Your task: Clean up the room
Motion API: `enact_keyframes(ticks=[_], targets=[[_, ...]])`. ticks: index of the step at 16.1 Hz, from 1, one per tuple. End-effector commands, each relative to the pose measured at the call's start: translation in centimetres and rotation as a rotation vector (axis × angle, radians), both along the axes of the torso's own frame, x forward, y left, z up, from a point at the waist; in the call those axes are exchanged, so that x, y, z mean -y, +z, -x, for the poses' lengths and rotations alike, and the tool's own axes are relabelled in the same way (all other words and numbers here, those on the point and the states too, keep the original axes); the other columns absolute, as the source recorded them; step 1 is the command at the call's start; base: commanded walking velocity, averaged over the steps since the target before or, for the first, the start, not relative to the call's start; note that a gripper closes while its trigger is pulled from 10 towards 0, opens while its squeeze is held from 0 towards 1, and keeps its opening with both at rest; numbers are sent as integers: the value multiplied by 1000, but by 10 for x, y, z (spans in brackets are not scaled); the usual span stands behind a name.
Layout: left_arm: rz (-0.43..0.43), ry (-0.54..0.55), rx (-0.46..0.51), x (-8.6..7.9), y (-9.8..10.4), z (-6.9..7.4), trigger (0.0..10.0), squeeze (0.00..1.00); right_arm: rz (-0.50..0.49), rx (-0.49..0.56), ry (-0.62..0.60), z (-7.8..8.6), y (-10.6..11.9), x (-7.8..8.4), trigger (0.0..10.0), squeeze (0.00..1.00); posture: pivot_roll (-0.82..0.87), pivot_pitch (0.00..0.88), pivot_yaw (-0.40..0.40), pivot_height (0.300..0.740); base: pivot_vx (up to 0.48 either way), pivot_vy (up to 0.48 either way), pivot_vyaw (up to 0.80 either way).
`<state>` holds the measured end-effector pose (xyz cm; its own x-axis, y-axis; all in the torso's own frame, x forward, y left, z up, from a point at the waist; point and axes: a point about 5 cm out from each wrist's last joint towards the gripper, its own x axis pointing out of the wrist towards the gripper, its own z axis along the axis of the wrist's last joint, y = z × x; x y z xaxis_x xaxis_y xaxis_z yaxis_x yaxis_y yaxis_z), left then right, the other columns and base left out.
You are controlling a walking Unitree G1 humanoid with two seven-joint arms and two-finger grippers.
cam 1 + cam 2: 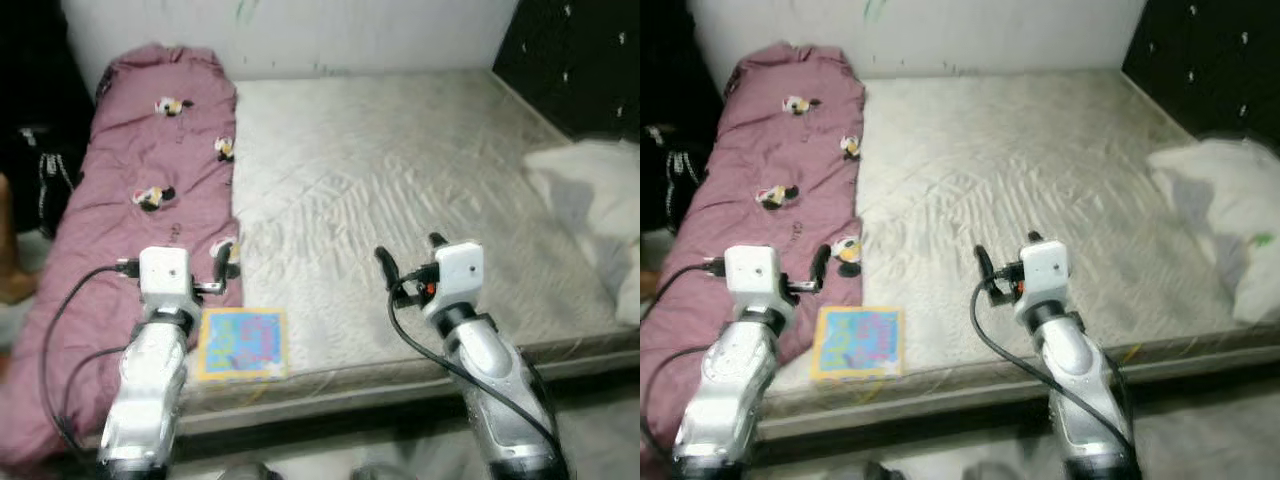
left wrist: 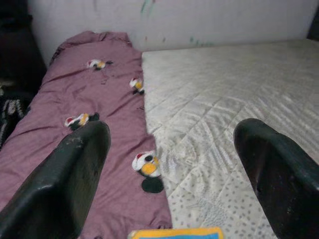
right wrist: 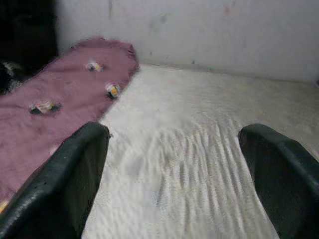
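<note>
A pink blanket [image 1: 150, 150] with small cartoon prints lies along the left side of a bare white mattress [image 1: 400, 170]. A colourful book [image 1: 242, 343] rests flat at the mattress's near edge, beside the blanket; its top edge shows in the left wrist view as the book [image 2: 174, 232]. My left gripper [image 1: 200, 265] hovers open high above the book's near side, holding nothing. My right gripper [image 1: 410, 252] is open and empty too, above the near middle of the mattress. In the wrist views the left gripper [image 2: 172, 132] and right gripper [image 3: 172, 132] have their fingers wide apart.
A rumpled white pillow or duvet [image 1: 590, 190] lies at the bed's right edge, below a dark padded headboard [image 1: 580, 60]. A pale wall [image 1: 350, 30] runs behind the bed. Dark items [image 1: 40, 170] stand in shadow left of the bed.
</note>
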<state>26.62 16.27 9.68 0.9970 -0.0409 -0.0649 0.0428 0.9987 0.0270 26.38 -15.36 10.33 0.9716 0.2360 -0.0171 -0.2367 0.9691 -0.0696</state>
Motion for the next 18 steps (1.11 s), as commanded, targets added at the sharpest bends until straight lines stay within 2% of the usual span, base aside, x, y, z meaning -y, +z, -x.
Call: enact_keyframes(ticks=[1, 5, 7, 10, 18], targets=[[-17, 19, -10, -6, 0, 1, 10000, 0, -10, 10, -3, -2, 4, -1, 10000, 0, -8, 0, -6, 740, 0, 480, 0], [-14, 19, -19, -5, -2, 1, 10000, 0, -8, 11, -4, -4, 5, -2, 10000, 0, -8, 0, -7, 740, 0, 480, 0], [7, 14, 26, -4, 4, 0, 10000, 0, -7, 13, -3, -5, 5, -2, 10000, 0, -9, 0, -6, 740, 0, 471, 0], [-11, 1, 28, -3, 5, 0, 10000, 0, -5, 13, -5, -5, 5, -2, 10000, 0, -11, 0, -4, 740, 0, 0, 0], [7, -15, 27, -1, 5, -1, 10000, 0, 0, 15, -7, -6, 6, -2, 10000, 0, -11, 0, -6, 740, 0, 0, 0]])
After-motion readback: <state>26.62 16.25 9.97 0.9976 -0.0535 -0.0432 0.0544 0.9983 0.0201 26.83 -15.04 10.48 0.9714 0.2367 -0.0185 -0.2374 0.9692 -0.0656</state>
